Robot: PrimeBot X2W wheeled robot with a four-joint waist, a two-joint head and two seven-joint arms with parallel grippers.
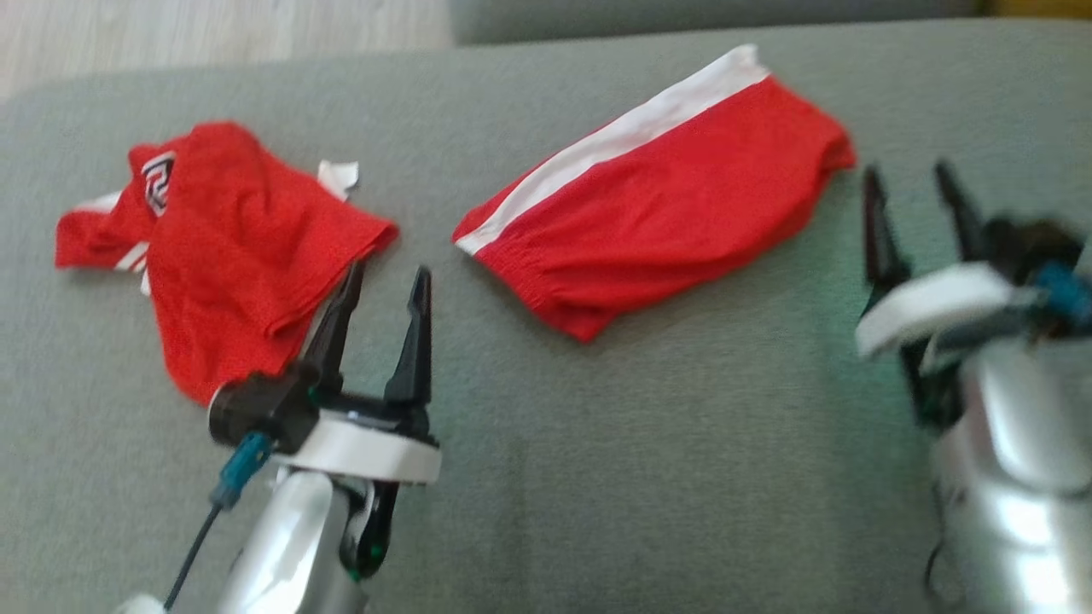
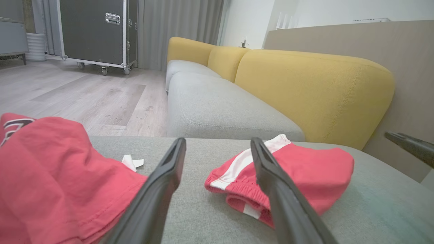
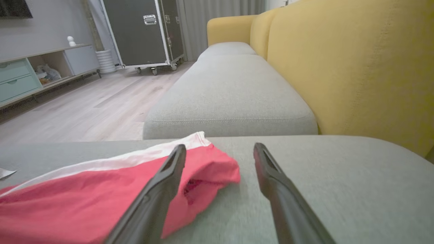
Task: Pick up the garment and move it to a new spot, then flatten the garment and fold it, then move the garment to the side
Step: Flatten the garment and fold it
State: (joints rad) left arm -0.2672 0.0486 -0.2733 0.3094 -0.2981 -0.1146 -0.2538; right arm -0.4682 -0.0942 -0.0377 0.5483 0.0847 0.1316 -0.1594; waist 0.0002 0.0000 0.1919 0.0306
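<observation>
shirt lies left of shorts, both on the cushion.

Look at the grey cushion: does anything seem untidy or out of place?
The red garment with the logo lies crumpled at the left, a small white scrap beside it. The white-striped red garment lies folded but diagonal.

Bare cushion between red shirt and shorts — passable, yellow backrest beyond
</observation>
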